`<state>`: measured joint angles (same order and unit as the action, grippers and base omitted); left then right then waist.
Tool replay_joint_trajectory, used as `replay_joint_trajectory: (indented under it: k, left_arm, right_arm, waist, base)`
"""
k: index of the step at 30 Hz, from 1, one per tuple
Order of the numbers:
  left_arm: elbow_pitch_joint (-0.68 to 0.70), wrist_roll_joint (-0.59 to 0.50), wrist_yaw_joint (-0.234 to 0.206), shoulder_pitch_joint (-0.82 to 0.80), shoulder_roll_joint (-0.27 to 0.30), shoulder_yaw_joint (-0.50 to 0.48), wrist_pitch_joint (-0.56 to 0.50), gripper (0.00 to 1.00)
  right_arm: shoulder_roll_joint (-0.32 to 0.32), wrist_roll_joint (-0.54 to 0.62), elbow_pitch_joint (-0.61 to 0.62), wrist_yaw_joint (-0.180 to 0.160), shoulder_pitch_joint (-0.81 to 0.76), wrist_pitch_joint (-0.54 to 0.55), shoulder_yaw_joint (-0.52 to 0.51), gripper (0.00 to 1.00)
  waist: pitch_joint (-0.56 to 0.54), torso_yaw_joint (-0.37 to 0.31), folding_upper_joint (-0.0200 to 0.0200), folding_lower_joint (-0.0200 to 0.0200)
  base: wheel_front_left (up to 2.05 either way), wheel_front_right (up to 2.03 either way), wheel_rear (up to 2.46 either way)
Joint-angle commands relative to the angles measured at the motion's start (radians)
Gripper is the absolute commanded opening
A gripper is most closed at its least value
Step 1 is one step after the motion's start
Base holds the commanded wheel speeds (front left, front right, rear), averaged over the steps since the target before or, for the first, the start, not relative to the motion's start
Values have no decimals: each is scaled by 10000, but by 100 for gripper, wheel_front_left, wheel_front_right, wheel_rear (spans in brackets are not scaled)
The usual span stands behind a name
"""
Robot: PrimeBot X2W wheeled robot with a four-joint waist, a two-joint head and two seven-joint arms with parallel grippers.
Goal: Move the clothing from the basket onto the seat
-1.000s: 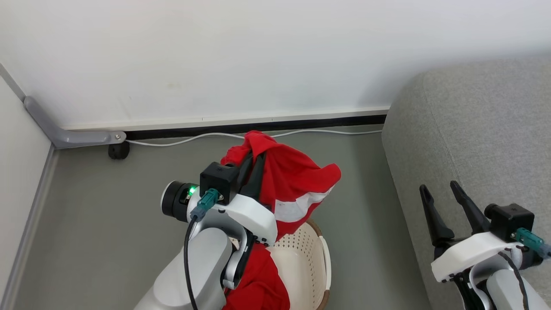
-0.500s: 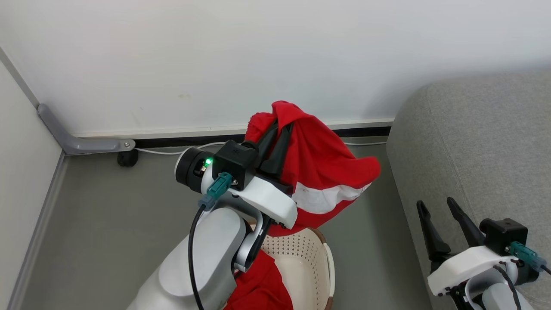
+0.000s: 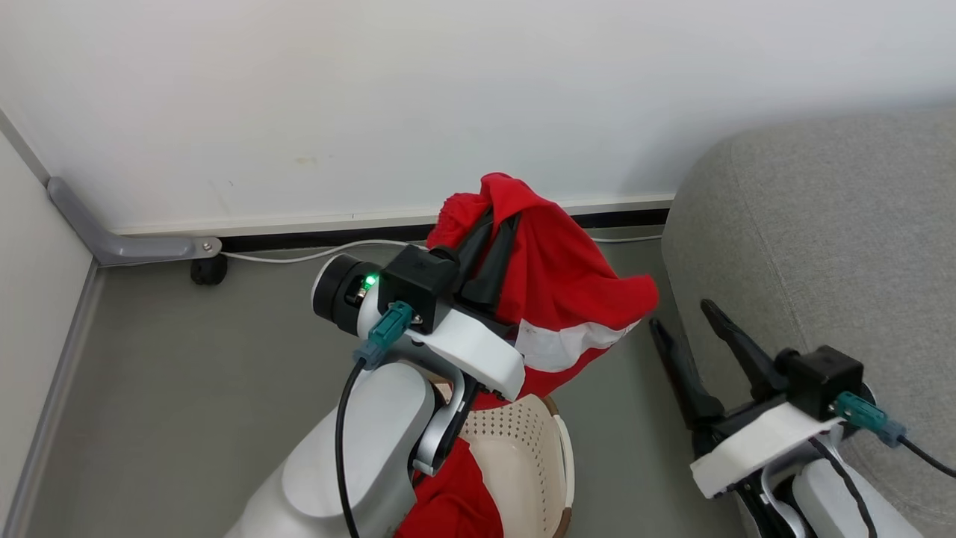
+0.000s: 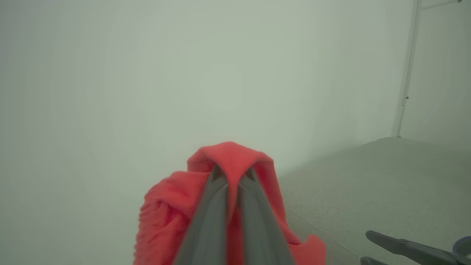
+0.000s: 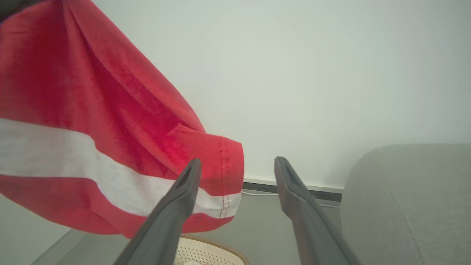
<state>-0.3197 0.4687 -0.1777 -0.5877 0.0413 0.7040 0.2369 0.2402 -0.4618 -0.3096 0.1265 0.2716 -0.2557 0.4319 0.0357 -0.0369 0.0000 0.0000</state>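
Centrally in the head view, the left gripper [image 3: 502, 221] pinches one white-striped red garment [image 3: 567, 284] above the single basket [image 3: 562, 448]; a second garment [image 3: 455, 501] lies inside. Lower right, the right gripper [image 3: 680, 314] gapes empty beside the grey seat [image 3: 821, 239]. Left wrist view: closed fingers [image 4: 209, 221] clamp red fabric. Right wrist view adds hem stitching [image 5: 223, 162].

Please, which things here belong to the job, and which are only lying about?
Job: red fabric garment with white stripe, clamped in left gripper; oval cream perforated plastic basket, more red fabric inside; large grey fabric sofa.
Not the job: thin white cable; grey metal bracket; small black wheel.
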Motion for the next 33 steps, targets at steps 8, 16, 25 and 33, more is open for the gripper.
replay_joint_trajectory:
  k: [8,16,25,33]
  left_arm:
    - [301,231,-150,-706,89,101,97,0]
    - [414,554,-259,-856,89,667,153,0]
    - [540,1004,-408,-1022,89,1293,199,0]
    - [422,1144,-616,-1107,89,1484,231,0]
  right_arm:
    - [994,-858,937,42,1477,-61,2511,100]
    - [1205,-1499,451,42,2606,-61,4208,100]
    - [489,-1579,-1013,42,3331,-61,4959,0]
    - [396,-1801,-1214,42,3454,-61,4974,0]
  waist:
    - [113,108,0,0]
    - [93,373,0,0]
    - [125,686,0,0]
    - [283,723,0,0]
  base:
    - [0,0,0]
    - [0,0,0]
    - [0,0,0]
    - [0,0,0]
